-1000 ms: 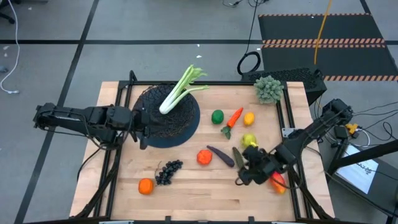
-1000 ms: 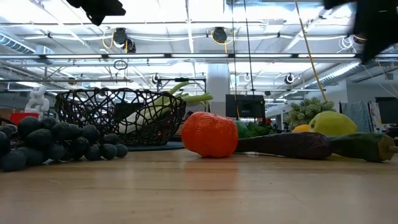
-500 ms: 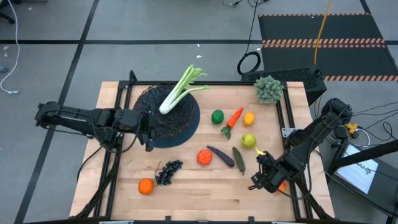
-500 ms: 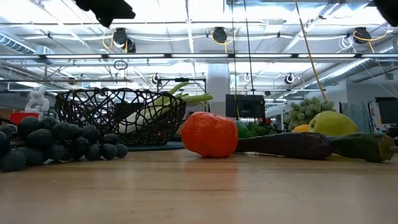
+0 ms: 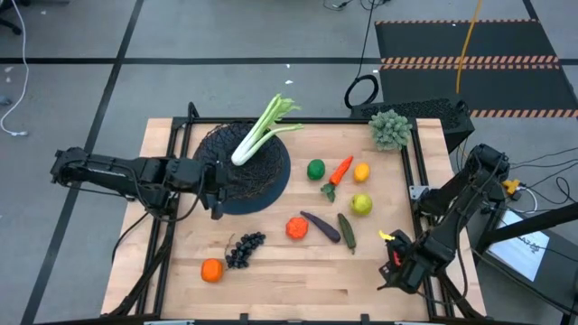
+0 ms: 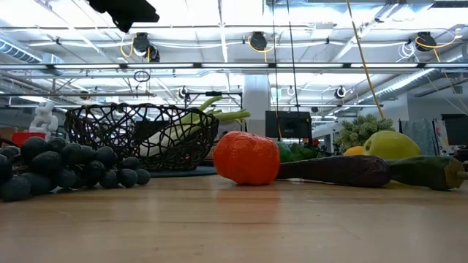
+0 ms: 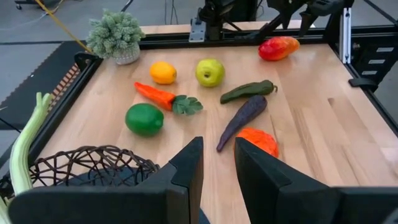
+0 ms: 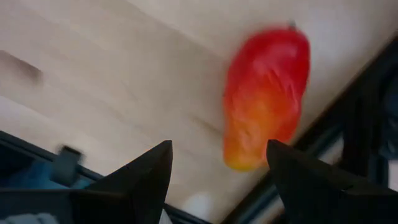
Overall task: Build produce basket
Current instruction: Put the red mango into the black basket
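Right wrist view: the mango [image 8: 266, 93] blurs just beyond the right gripper [image 8: 217, 165], fingers spread, grasping nothing; high view hides it.

The high view looks straight down from above, taking in the whole tabletop [image 5: 271, 280] and the floor around it. The low view sits at tabletop height near the front edge, facing level across the wood into the room; the grapes [image 6: 66, 169] and an orange [image 6: 246, 158] loom close. The left wrist view looks across the tabletop from beside the basket [image 7: 87, 165] toward the right edge, sharing the orange, eggplant [image 7: 241, 120] and mango [image 7: 278, 48] with other views. The right wrist view looks down, very near, at the mango by the front right corner.
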`<action>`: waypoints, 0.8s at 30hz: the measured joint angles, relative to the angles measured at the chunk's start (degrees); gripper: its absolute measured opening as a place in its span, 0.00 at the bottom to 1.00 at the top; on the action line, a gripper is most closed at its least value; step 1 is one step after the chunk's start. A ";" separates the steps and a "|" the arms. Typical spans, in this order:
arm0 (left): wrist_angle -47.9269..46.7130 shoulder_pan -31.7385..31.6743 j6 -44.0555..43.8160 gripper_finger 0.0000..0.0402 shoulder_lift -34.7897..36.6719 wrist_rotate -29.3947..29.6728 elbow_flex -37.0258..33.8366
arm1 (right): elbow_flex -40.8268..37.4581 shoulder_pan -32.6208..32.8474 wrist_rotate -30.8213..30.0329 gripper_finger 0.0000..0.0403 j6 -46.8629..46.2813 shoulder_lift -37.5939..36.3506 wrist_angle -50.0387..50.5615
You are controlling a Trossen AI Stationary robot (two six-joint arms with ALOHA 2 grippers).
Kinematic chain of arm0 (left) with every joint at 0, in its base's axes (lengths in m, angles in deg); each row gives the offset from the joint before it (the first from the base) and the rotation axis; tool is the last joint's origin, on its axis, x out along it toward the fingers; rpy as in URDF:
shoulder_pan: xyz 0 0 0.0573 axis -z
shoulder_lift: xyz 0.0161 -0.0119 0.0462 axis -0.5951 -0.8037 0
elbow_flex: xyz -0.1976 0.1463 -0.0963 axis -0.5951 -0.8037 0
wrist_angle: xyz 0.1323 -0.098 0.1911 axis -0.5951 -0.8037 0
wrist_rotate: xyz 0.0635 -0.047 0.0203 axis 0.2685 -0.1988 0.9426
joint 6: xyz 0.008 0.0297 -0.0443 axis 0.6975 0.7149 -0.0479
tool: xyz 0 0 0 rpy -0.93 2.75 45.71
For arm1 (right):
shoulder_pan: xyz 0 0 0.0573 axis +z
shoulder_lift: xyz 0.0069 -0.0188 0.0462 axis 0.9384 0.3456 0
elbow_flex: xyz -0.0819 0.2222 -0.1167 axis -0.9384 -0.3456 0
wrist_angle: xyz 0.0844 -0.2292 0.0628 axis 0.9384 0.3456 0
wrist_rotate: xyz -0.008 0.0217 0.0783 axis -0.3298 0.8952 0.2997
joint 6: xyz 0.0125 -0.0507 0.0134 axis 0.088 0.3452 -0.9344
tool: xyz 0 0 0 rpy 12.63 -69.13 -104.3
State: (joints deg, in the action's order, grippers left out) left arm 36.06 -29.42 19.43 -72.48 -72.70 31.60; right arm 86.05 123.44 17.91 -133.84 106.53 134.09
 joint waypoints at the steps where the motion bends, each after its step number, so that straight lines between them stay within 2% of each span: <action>1: 0.00 0.00 -0.12 0.23 0.00 0.00 0.00 | -0.01 0.35 0.29 0.63 -0.02 0.54 -0.03; 6: 0.89 0.00 -0.11 0.23 -0.02 0.00 0.00 | -0.02 1.21 -0.04 0.67 -0.01 2.09 -0.44; 15: 1.66 0.00 -0.10 0.23 -0.02 0.02 0.00 | -0.35 1.21 -0.11 0.83 0.04 4.23 0.70; 21: 1.71 0.00 -0.10 0.23 -0.02 0.02 0.00 | -5.02 1.19 0.42 0.85 -0.65 4.10 -6.59; 24: 2.53 0.02 -0.08 0.23 -0.02 0.02 0.00 | -6.84 1.23 1.29 0.84 -0.66 3.99 -7.17</action>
State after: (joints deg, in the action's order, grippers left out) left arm 38.60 -29.40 19.35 -72.50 -72.67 31.60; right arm 79.20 124.67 19.20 -134.51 110.52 126.92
